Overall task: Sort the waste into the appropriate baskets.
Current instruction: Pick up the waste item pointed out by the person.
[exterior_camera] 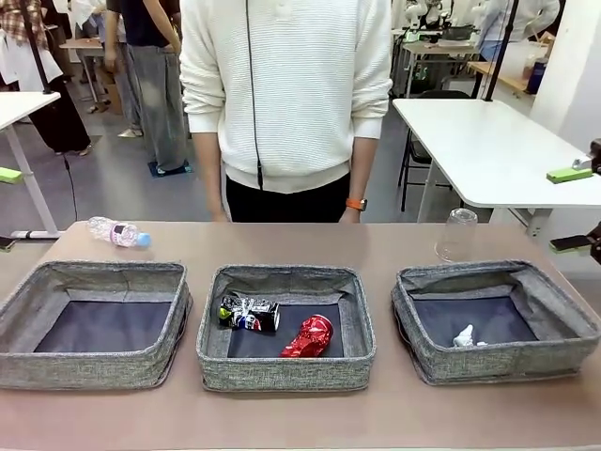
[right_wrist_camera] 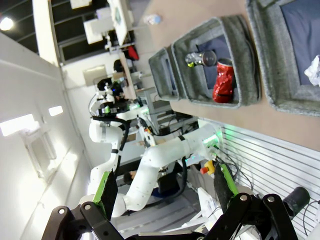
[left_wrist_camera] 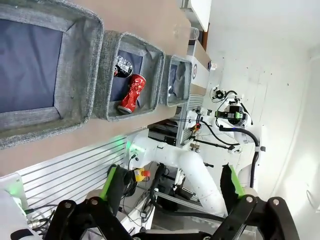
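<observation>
Three grey woven baskets sit in a row on the worktop [exterior_camera: 282, 413], all well ahead of both pairs of fingers. The left gripper [left_wrist_camera: 170, 172] is released, its fingers [left_wrist_camera: 111, 185] spread wide and grasping nothing. Beyond the left basket [exterior_camera: 94, 362], lies the clear bottle [exterior_camera: 117, 232] with a blue cap. Its pink label is too small to read. The middle basket [exterior_camera: 286, 371] holds the crushed dark can [exterior_camera: 250, 313], print unreadable, and just beside it the dented red can [exterior_camera: 310, 336]. The clear cup [exterior_camera: 457, 235] stands upside down beyond the right basket [exterior_camera: 498, 362], which holds the white paper wad [exterior_camera: 464, 336]. The right gripper [right_wrist_camera: 164, 180] is likewise released, its fingers [right_wrist_camera: 106, 187] wide apart.
</observation>
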`<control>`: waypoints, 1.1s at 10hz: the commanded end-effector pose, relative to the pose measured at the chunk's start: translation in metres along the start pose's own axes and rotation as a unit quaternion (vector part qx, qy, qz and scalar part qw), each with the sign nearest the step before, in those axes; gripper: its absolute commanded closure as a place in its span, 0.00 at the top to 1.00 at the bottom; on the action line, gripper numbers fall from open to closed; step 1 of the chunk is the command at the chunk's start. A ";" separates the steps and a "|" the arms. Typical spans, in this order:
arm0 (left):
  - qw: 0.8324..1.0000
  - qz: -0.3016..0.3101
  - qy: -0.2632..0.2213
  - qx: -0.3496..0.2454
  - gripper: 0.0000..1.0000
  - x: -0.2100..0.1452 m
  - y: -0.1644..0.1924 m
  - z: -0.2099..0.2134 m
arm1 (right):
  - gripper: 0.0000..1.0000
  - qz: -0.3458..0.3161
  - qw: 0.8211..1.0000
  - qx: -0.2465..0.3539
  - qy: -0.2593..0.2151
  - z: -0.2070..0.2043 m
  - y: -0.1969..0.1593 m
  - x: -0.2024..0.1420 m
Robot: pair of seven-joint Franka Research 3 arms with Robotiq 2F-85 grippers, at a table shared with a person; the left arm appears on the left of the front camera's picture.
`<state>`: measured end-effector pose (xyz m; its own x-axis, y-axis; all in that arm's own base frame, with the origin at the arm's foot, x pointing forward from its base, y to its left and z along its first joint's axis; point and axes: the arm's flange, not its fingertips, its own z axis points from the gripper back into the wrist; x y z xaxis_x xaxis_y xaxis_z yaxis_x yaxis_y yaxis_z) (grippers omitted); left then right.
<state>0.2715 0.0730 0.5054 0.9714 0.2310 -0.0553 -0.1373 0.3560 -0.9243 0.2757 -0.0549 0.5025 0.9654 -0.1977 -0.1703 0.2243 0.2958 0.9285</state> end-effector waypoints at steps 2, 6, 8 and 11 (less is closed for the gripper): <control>1.000 -0.012 0.003 -0.012 1.00 0.000 -0.001 0.002 | 1.00 0.010 1.000 0.004 -0.005 -0.001 0.003 0.003; 1.000 -0.012 0.003 -0.012 1.00 0.000 -0.001 0.002 | 1.00 0.010 1.000 0.004 -0.005 -0.001 0.003 0.003; 1.000 -0.012 0.003 -0.012 1.00 0.000 -0.001 0.002 | 1.00 0.010 1.000 0.004 -0.005 -0.001 0.003 0.003; 1.000 -0.012 0.003 -0.012 1.00 0.000 -0.001 0.002 | 1.00 0.010 1.000 0.004 -0.005 -0.001 0.003 0.003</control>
<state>0.2715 0.0730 0.5050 0.9721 0.2281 -0.0550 -0.1355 0.3545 -0.9252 0.2757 -0.0549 0.5025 0.9654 -0.1977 -0.1703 0.2243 0.2958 0.9285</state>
